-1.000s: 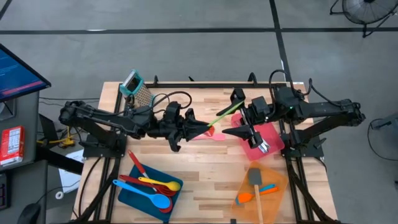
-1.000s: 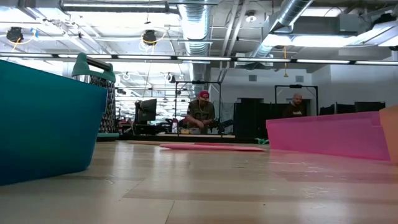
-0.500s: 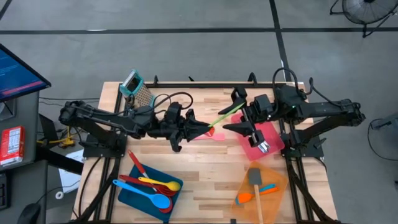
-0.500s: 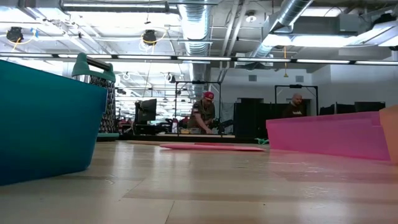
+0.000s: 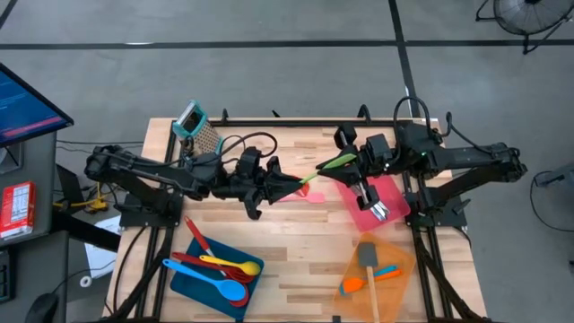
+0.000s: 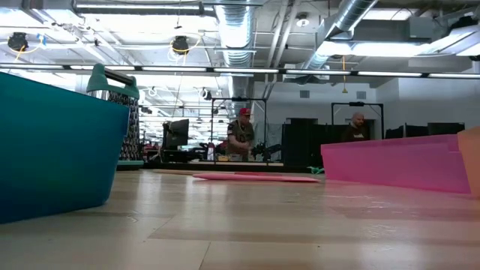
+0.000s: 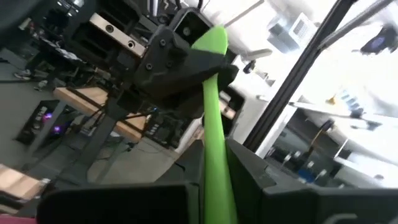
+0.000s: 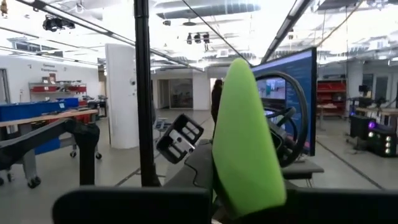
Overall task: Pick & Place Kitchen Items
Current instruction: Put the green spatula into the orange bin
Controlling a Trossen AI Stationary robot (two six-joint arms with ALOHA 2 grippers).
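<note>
**Operator:** Looking from above, I see a light wooden table (image 5: 296,242) on a grey floor. In the low view, two people (image 6: 240,139) are far behind it, in a big hall with pipes on the ceiling.

**Colleague:** How do the arms stand?

**Operator:** Both reach toward the middle of the table. The left gripper (image 5: 291,187) and the right gripper (image 5: 352,166) hold one green utensil (image 5: 327,165) between them, each at one end. It is lifted and slanted above the back middle of the table. In the left wrist view the green handle (image 7: 214,149) runs between that arm's fingers, pinched narrow, to the other gripper farther off. In the right wrist view the broad green end (image 8: 245,146) sits between its own fingers.

**Colleague:** Please count the things.

**Operator:** I count three trays: a blue tray (image 5: 199,283) at front left, an orange tray (image 5: 399,256) at front right, and a pink tray (image 5: 390,193) under the right arm. On the blue tray lie about four utensils: red, blue and yellow ones (image 5: 215,265). On the orange tray lie about three (image 5: 369,269). On the pink tray I see one metal item (image 5: 377,212). One pink utensil (image 5: 314,196) lies on the bare wood. One box grater (image 5: 199,128) stands at back left
</note>
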